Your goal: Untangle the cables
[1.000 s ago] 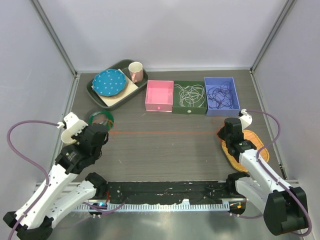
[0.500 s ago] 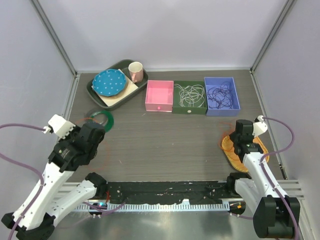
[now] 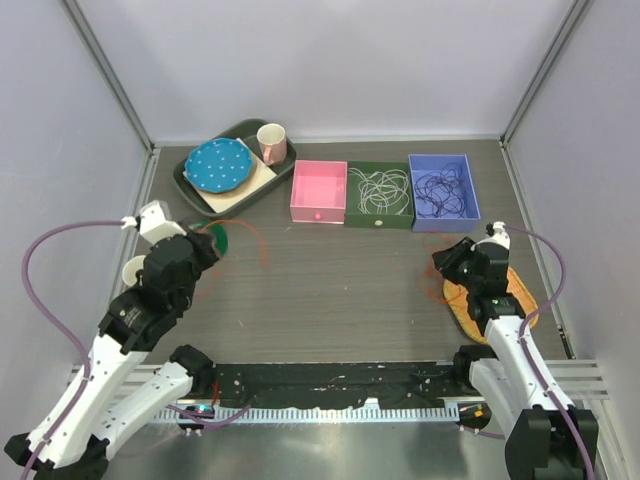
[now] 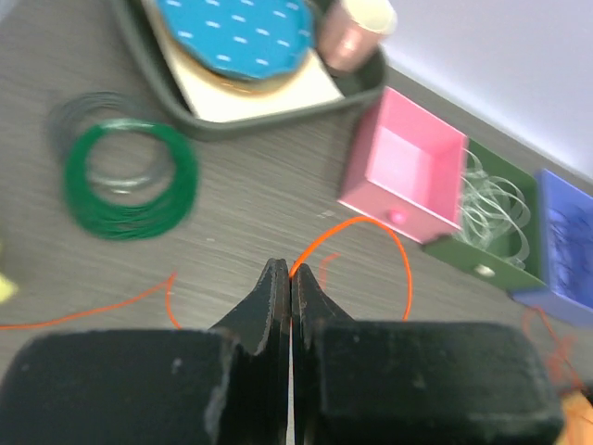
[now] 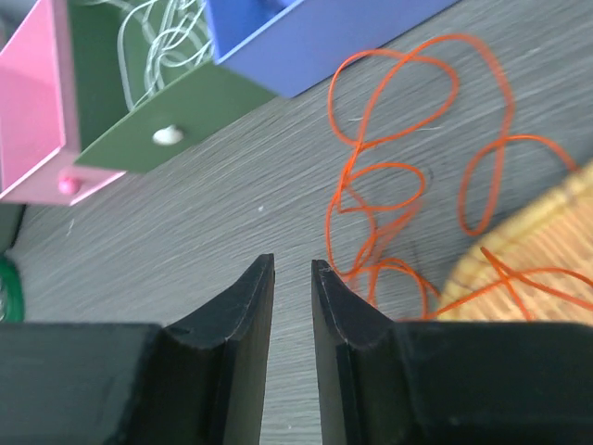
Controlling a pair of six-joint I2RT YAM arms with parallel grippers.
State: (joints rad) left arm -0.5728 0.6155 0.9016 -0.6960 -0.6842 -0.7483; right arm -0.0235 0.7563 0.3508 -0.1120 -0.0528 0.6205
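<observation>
Finds the red-orange cable [image 5: 380, 167] heaped in loose, overlapping loops on the tabletop, spilling onto the wicker tray [image 5: 547, 250], just ahead and to the right of the right gripper [image 5: 292, 264]. Shows those jaws slightly apart, with nothing between them. Meets the far end at the left gripper [image 4: 291, 271], pinched tight at the tips. Judges the long axis as side to side across the table, with the right arm nearer the tangle. Calls for a short reach forward and rightward.
</observation>
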